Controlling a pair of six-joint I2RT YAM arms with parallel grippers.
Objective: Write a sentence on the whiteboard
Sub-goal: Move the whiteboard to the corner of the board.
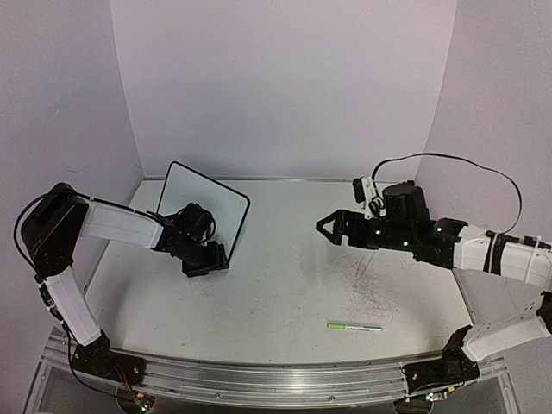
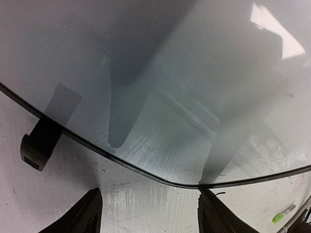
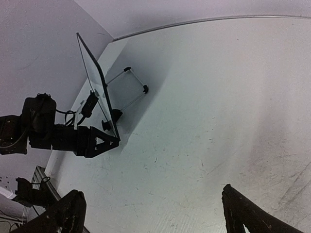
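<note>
Top external view: two arms, one whiteboard (image 1: 203,190) and one green marker (image 1: 354,327) are showing. The whiteboard, glossy white with a thin black frame and rounded corners, is standing tilted at far left. The left gripper (image 2: 149,194) is down on the table, spread at its lower edge; the right gripper (image 1: 326,228) is gaping wide, holding nothing.

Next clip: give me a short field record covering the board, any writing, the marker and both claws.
whiteboard: standing tilted, back left of the table
writing: none visible on its face
marker: green, lying on the table near the front, in neither claw
left claw: open, at the whiteboard's lower edge, nothing between the fingers
right claw: open, empty, over mid-table
</note>
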